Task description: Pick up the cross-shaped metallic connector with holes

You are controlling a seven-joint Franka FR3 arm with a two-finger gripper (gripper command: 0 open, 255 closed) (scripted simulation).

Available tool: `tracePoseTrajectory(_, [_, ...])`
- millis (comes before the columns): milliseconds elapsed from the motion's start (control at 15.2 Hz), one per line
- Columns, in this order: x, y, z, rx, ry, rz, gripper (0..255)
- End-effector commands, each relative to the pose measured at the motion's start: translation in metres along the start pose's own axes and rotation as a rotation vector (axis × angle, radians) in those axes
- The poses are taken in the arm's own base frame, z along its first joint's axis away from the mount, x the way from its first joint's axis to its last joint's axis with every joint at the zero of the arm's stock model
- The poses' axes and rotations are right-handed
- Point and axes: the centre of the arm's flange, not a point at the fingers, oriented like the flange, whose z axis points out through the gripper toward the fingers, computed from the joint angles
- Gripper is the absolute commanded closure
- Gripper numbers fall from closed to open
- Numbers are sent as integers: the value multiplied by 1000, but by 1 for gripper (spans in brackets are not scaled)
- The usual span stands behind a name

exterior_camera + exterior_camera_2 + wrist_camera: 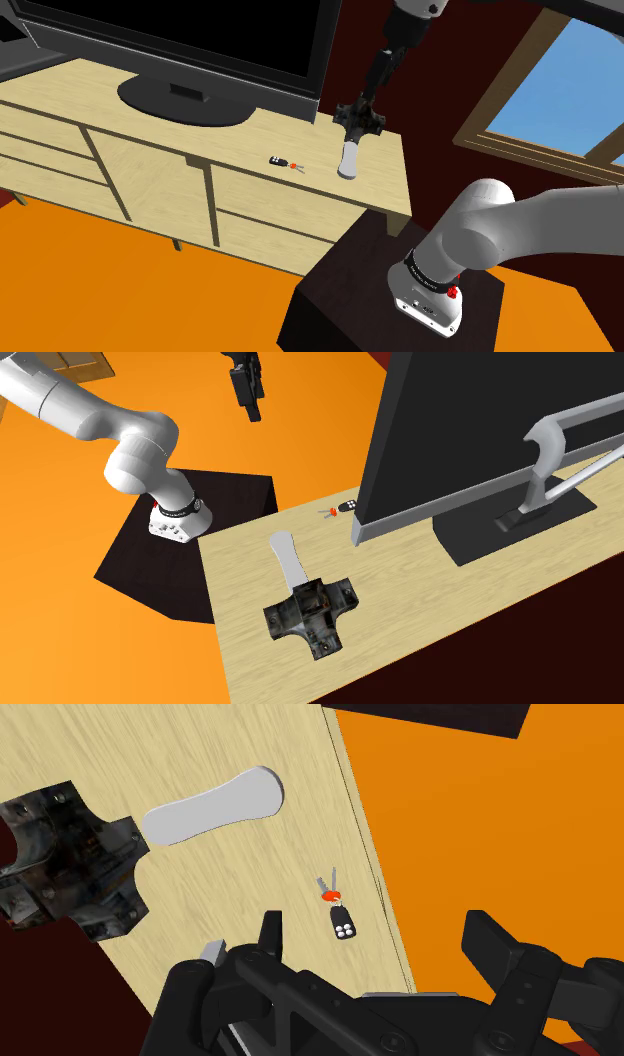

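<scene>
Right now the gripper (378,932) hangs high above the cabinet top (250,874), its two black fingers (270,936) spread wide and holding nothing. It is not over the cross-shaped connector (70,864). In the wrist view the fingers line up with a small key fob (342,922), which lies well away from the connector. The connector itself, dark, mottled and pierced with holes, lies flat near one edge of the top. A white paddle-shaped piece (210,804) has one end right against the connector (I cannot tell whether they touch). A television (450,442) stands farther along from the connector.

I see three risks. A straight descent from here would land on the fob, not the connector. The connector is broad and low, so the fingers probably need to take a single arm of the cross, and closing across the body could make them skid off. A sideways nudge could push the connector off the nearby edge or drag the white piece along.
</scene>
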Motion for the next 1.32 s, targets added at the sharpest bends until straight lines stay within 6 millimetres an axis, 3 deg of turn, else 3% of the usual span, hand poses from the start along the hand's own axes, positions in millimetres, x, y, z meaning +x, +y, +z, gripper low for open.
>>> tracePoseTrajectory(0, [0, 0, 0, 0, 0, 0, 0])
tracePoseTrajectory(1254, [3, 224, 136, 88, -35, -119, 0])
